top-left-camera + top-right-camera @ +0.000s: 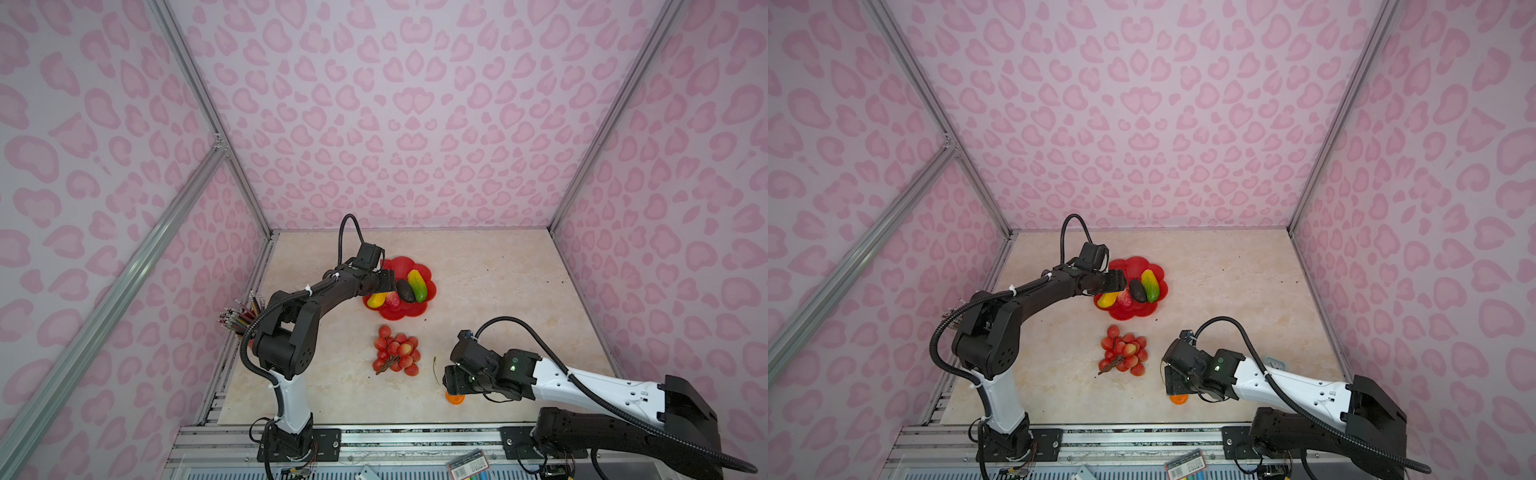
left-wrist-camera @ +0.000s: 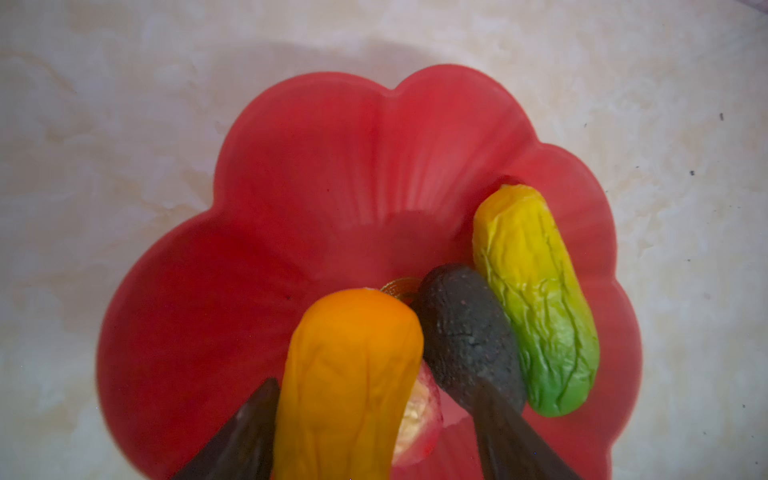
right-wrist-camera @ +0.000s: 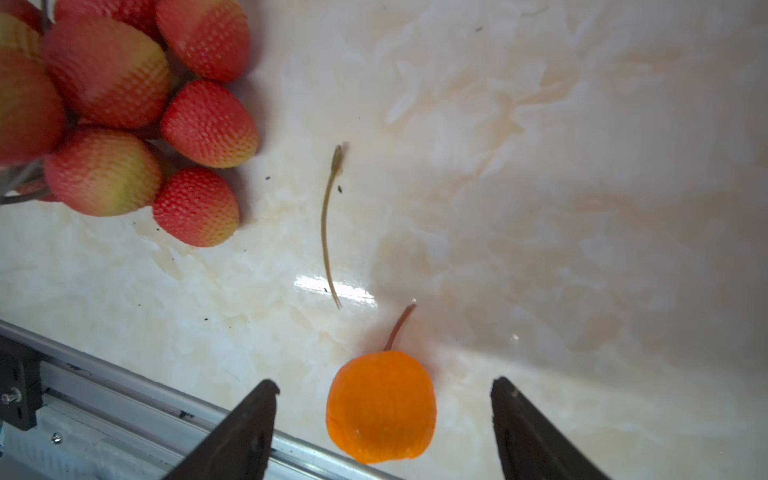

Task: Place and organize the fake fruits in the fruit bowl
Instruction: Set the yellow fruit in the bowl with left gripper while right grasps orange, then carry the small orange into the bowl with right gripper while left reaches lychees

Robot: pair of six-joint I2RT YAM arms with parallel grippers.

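The red scalloped fruit bowl [image 1: 401, 264] [image 1: 1133, 264] [image 2: 332, 166] holds a green-yellow papaya [image 1: 417, 284] [image 2: 536, 299], a dark avocado [image 1: 406, 291] [image 2: 465, 336], a round red-pink fruit and a long yellow-orange fruit [image 1: 376, 300] [image 2: 349, 374]. My left gripper [image 1: 384, 282] [image 2: 376, 384] hovers over the bowl, open, its jaws either side of the long fruit with a gap on one side. The lychee bunch [image 1: 397, 351] [image 3: 104, 104] lies on the table. My right gripper [image 1: 455, 380] [image 3: 384, 382] stands open around the small orange [image 1: 455, 398] [image 3: 380, 407], not touching it.
A loose thin stem [image 1: 434, 370] [image 3: 328, 224] lies between the lychees and the orange. Pencils [image 1: 243, 316] stick up at the table's left edge. A teal clock [image 1: 1275, 363] peeks from behind the right arm. An aluminium rail [image 1: 374, 436] runs along the front edge near the orange.
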